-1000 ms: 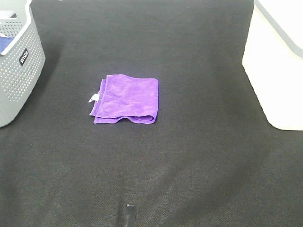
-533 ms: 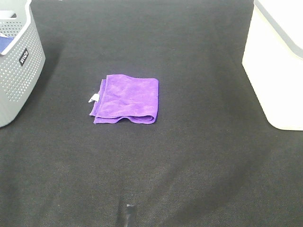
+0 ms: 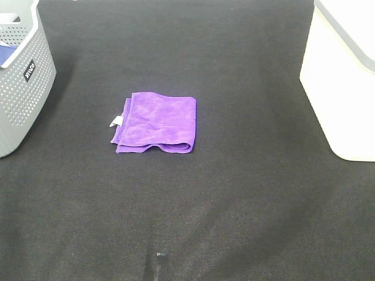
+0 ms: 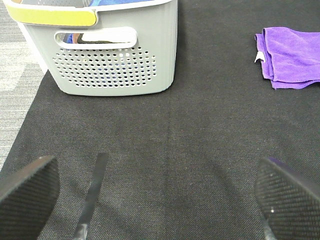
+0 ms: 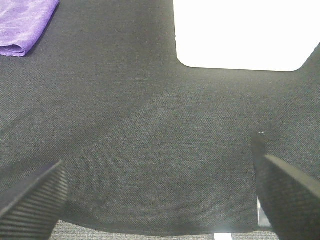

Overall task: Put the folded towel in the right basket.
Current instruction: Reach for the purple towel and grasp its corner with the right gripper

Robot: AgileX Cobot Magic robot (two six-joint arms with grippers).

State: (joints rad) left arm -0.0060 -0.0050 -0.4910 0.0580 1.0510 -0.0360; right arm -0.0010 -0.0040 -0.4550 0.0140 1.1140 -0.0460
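A folded purple towel (image 3: 157, 123) with a small white tag lies flat on the black mat, left of centre. It also shows in the left wrist view (image 4: 292, 57) and a corner of it in the right wrist view (image 5: 25, 22). The white right basket (image 3: 345, 76) stands at the right edge; its wall shows in the right wrist view (image 5: 240, 32). My left gripper (image 4: 155, 200) is open and empty, well short of the towel. My right gripper (image 5: 160, 200) is open and empty, between towel and basket. Neither arm shows in the exterior view.
A grey perforated basket (image 3: 20, 82) with blue cloth inside stands at the left edge; it shows in the left wrist view (image 4: 105, 55). The black mat (image 3: 234, 193) covers the table. A small dark object (image 3: 159, 266) pokes in at the front edge.
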